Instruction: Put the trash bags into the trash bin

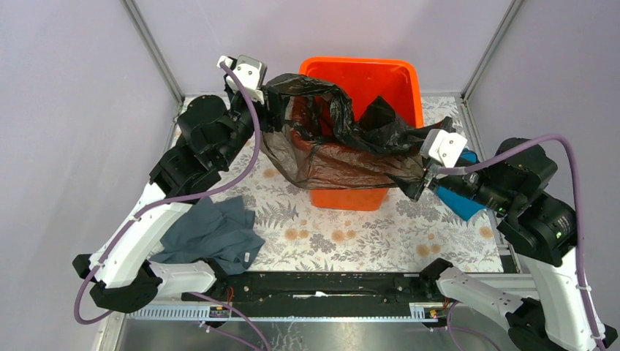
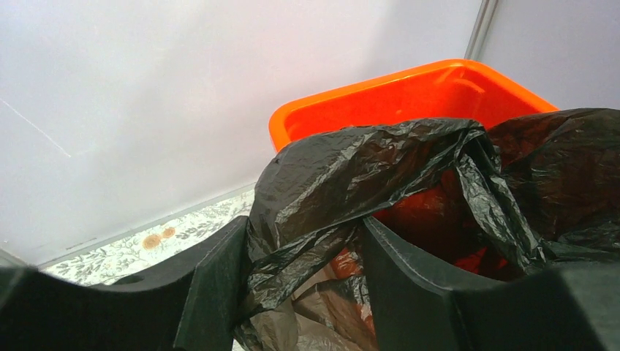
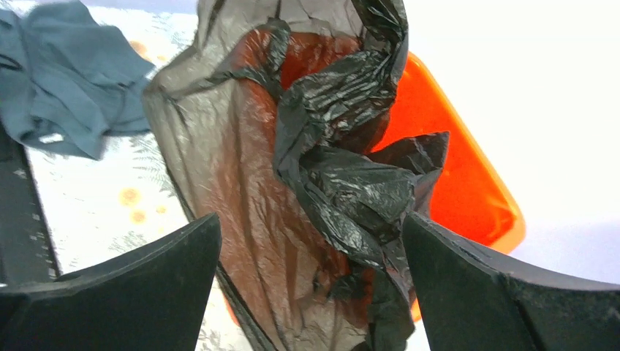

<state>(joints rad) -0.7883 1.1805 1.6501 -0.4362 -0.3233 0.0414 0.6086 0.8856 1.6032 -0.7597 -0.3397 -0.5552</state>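
Note:
The orange trash bin [image 1: 406,71] stands at the back middle of the table. A black trash bag [image 1: 336,157] is draped over its front and left rim; its stretched front part looks brownish and see-through. My left gripper [image 1: 276,110] is at the bin's left rim, closing on a bunched fold of the bag [image 2: 343,175], which is raised above the rim; the bin [image 2: 409,91] lies beyond. My right gripper [image 1: 418,183] is at the bin's front right corner, its jaws spread wide around the bag's hanging edge [image 3: 343,183] without pinching it. The bin's orange wall [image 3: 468,183] shows behind.
A grey-blue cloth [image 1: 212,230] lies crumpled on the floral table cover at the front left, by the left arm; it also shows in the right wrist view [image 3: 66,73]. A bright blue cloth [image 1: 457,199] lies under the right wrist. Purple walls enclose the table.

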